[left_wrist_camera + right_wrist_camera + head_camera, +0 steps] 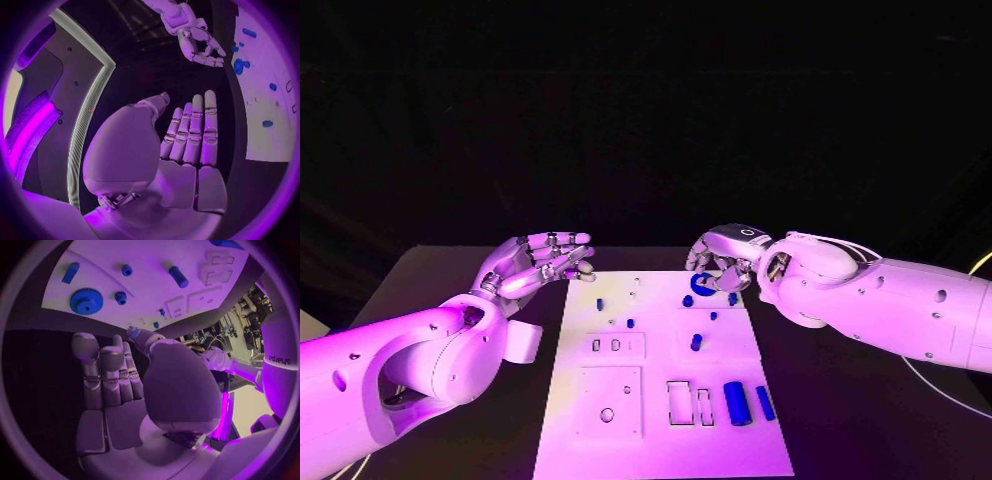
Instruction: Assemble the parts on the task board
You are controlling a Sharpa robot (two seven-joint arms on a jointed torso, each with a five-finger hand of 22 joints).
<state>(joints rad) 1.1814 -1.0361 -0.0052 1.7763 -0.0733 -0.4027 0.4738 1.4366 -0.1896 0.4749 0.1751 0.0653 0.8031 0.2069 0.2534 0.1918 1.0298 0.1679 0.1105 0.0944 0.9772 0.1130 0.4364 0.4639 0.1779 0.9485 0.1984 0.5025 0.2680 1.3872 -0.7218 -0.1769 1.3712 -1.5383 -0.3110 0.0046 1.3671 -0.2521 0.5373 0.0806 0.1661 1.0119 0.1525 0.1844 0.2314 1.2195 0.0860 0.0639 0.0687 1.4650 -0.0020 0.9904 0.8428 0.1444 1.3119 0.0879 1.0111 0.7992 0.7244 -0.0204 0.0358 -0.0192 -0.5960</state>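
Down the middle of the black bench [430, 300] lies the white task board [661, 440], running from twelve o'clock to six o'clock in the head view. And look at the parts on it: a round blue gear [704, 285] sits up near the board's one o'clock corner, a small blue peg [600, 303] at about eleven o'clock, another short piece [697, 342] close to the centre. Down at five o'clock a fat blue cylinder [736, 403] stands beside a slimmer blue bar [764, 402], just right of a pair of rectangular cut-outs [681, 402]. Those two recesses look empty; so does the square plate with the oval hole [607, 414] at seven o'clock.

Now the hands. Left hand [535, 264] hovers off the board's ten o'clock corner, above the bench, palm turned sideways, fingers loosely apart and carrying nothing; its wrist view shows the fingers [194, 130] laid out straight side by side with a bare palm. Right hand [727, 258] hangs over the one o'clock corner, right above the gear, fingers curled downward toward it. Whether they touch the gear I cannot tell from the head view. From its own wrist camera the fingers [103, 372] are partly curled and empty, the gear [86, 301] lying apart from them on the board [150, 290].
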